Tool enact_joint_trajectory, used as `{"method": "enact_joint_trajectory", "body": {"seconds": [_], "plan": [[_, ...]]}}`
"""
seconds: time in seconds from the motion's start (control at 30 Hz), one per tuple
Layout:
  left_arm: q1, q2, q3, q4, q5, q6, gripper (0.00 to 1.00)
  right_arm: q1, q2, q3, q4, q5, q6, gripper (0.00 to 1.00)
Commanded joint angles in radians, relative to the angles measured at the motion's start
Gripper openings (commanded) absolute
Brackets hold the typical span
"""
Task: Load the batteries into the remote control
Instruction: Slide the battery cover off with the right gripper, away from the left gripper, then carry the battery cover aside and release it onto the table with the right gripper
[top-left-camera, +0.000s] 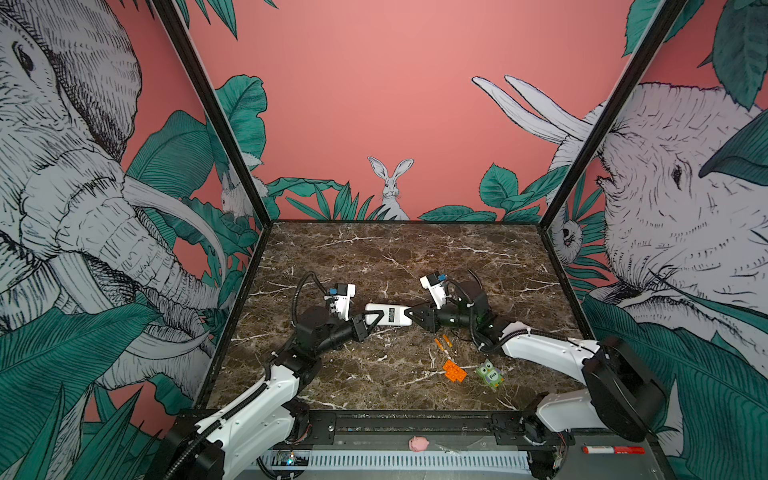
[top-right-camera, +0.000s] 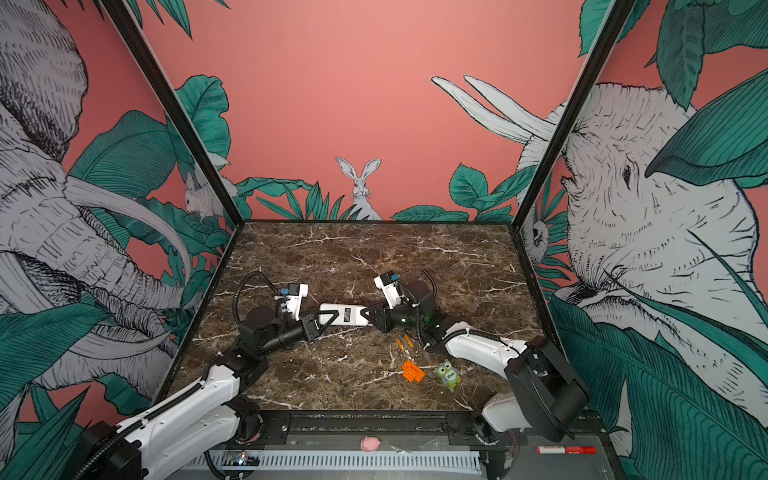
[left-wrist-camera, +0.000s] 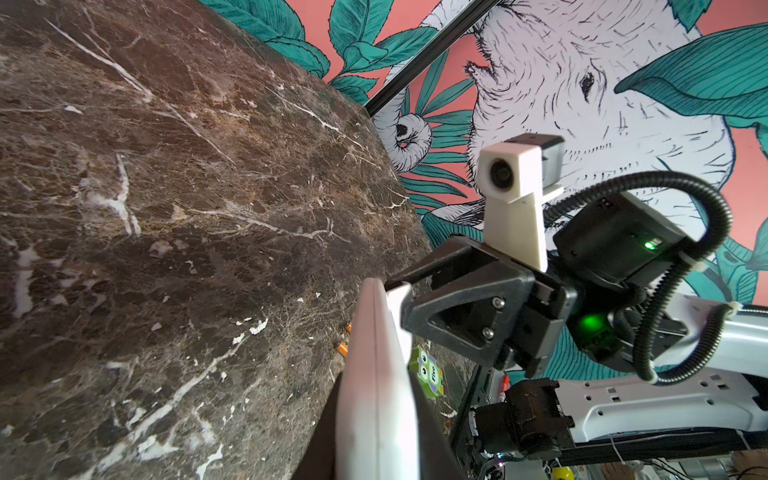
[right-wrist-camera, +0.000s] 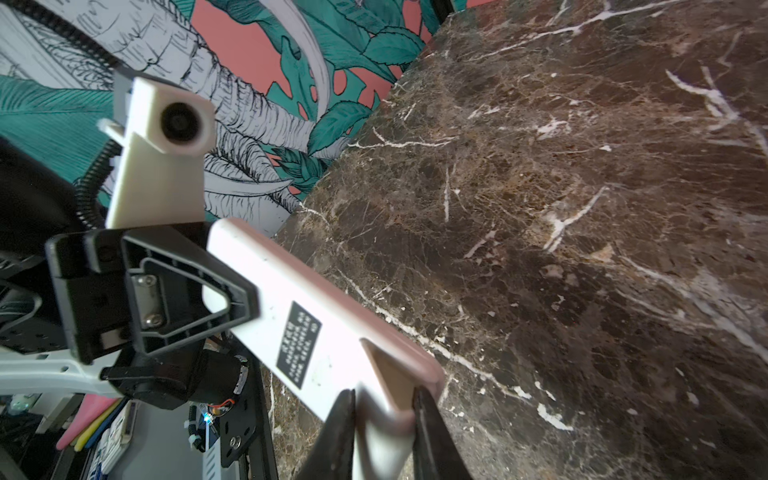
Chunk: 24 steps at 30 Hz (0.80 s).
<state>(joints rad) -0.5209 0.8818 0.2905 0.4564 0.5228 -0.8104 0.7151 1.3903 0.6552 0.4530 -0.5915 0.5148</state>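
**Figure. Bimanual cell, early stage of battery loading.** The remote was held between both grippers over the middle of the table, with its white labelled back upward. The left gripper was clamped shut on the remote's left end. The right gripper met the opposite end. Its jaws were closed on a white cover that stood proud of the remote's edge.

In the right wrist view a tan slot showed under this piece. It was therefore judged to be the battery cover, partly freed but not yet off.

Nothing had been loaded. Both batteries lay side by side on the table, near the right gripper and toward the front. The steps left were to remove the cover, set it aside, fetch and seat each battery, and close the compartment.

An orange brick and a green owl lay close together nearer the front edge, apart from the batteries. A pink toy and a red marker lay on the ledge outside the table.

Likely hindrances:
- Both grippers were occupied, so one would have to let go before a battery could be picked.
- The brick matched the batteries in colour.
- The right arm passed close beside the batteries.
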Motion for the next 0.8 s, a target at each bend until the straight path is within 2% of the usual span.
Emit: {"method": "enact_joint_trajectory", "body": {"seconds": [0.0, 0.2, 0.6, 0.77], "plan": [[-0.005, 0.000, 0.005, 0.024, 0.013, 0.006, 0.00, 0.021, -0.008, -0.002, 0.070, -0.077, -0.012, 0.22], [-0.005, 0.000, 0.008, 0.014, 0.003, 0.009, 0.00, 0.022, -0.005, 0.001, 0.073, -0.088, -0.012, 0.19], [-0.005, 0.004, 0.012, 0.004, -0.019, 0.011, 0.00, 0.021, -0.022, 0.012, -0.005, -0.047, -0.054, 0.02], [-0.005, 0.001, 0.013, -0.028, -0.040, 0.027, 0.00, 0.014, -0.057, 0.027, -0.066, -0.042, -0.086, 0.00]]}}
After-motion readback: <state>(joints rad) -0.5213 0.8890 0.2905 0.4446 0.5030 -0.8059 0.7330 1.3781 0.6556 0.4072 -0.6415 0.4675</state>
